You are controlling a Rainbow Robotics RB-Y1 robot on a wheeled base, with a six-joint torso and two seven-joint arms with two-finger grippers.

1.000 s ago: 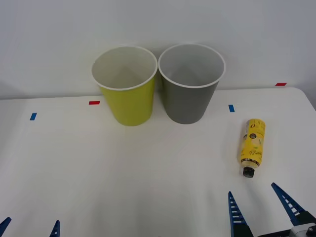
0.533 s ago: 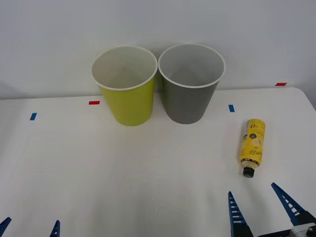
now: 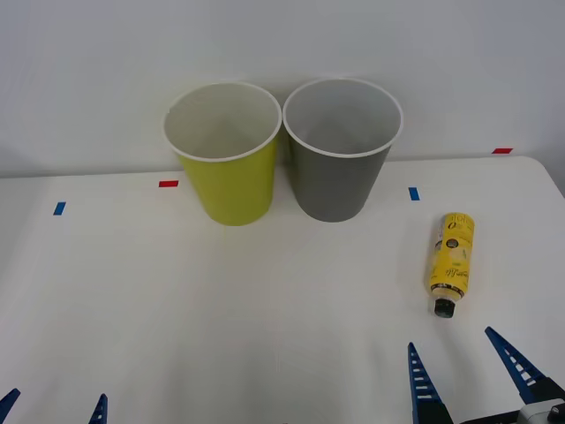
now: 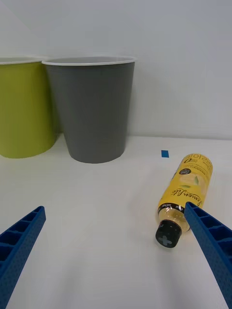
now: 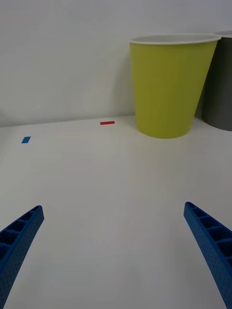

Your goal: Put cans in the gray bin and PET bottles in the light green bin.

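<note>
A small PET bottle (image 3: 450, 263) with a yellow label and black cap lies on its side at the table's right, cap toward me. My right gripper (image 3: 466, 364) stands open just short of it, high over the front edge; the PET bottle (image 4: 186, 197) lies close to one of its fingers (image 4: 211, 246). The light green bin (image 3: 226, 152) and the gray bin (image 3: 340, 147) stand side by side at the back, both upright. At the front left corner my left gripper (image 3: 53, 402) is open with nothing in it, facing the light green bin (image 5: 170, 84).
Small blue tape marks (image 3: 413, 193) and red tape marks (image 3: 168, 184) dot the white table near the back. A white wall rises right behind the bins. The table's right edge (image 3: 552, 190) runs close to the bottle.
</note>
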